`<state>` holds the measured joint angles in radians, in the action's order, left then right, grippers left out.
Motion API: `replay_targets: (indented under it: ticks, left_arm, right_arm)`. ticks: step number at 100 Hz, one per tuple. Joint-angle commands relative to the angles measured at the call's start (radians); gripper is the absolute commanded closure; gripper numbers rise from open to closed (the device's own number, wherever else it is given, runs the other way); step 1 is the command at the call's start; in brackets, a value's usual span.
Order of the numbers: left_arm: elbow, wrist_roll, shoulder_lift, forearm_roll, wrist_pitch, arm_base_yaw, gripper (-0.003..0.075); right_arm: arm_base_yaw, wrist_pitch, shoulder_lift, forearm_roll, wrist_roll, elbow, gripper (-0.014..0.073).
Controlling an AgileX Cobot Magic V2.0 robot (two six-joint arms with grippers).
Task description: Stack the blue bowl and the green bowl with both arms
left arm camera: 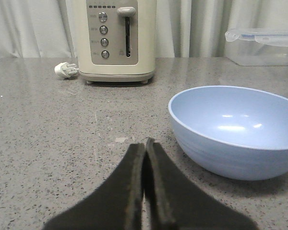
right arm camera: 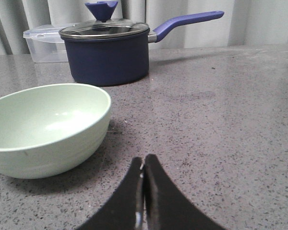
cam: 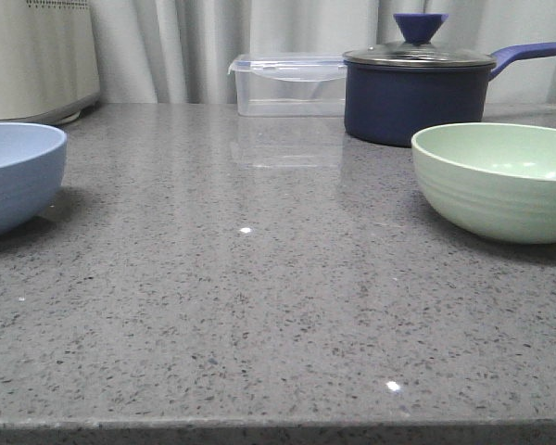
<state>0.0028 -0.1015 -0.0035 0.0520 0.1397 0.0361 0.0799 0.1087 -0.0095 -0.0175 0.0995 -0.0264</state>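
Facing you: a grey speckled countertop (cam: pixel 259 306), used below as the landmark for every place.
Blue bowl (cam: pixel 14 176): upright on the countertop at its far left side, partly cut off in the front view; nothing shows inside it.
Green bowl (cam: pixel 500 181): upright on the countertop at its far right side, well apart from the blue bowl; nothing shows inside it.
Left gripper (left arm camera: pixel 145 143): you see its two black fingers pressed together, holding nothing, low over the countertop just beside the blue bowl.
Right gripper (right arm camera: pixel 144 160): your second claw is likewise closed tight and empty, low over the countertop near the green bowl.
Saucepan (cam: pixel 417 93): dark navy, lidded, at the countertop's back behind the green bowl.
Plastic box (cam: pixel 287 83): clear, lidded, at the countertop's back, beside the saucepan.
Toaster (left arm camera: pixel 115 38): cream, at the countertop's back left.
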Motion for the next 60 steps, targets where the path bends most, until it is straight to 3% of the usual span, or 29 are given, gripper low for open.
replay_targets:
  ticks: [1, 60]
  left_arm:
    - [0.04, -0.011, -0.036, -0.006, -0.088, 0.0, 0.0741]
    - [0.04, -0.011, -0.036, -0.006, -0.088, 0.0, 0.0741]
  right_arm:
    - [-0.004, -0.076, -0.019, 0.006, -0.006, -0.001, 0.0675]
    - [-0.004, -0.087, -0.019, 0.006, -0.007, -0.001, 0.0675]
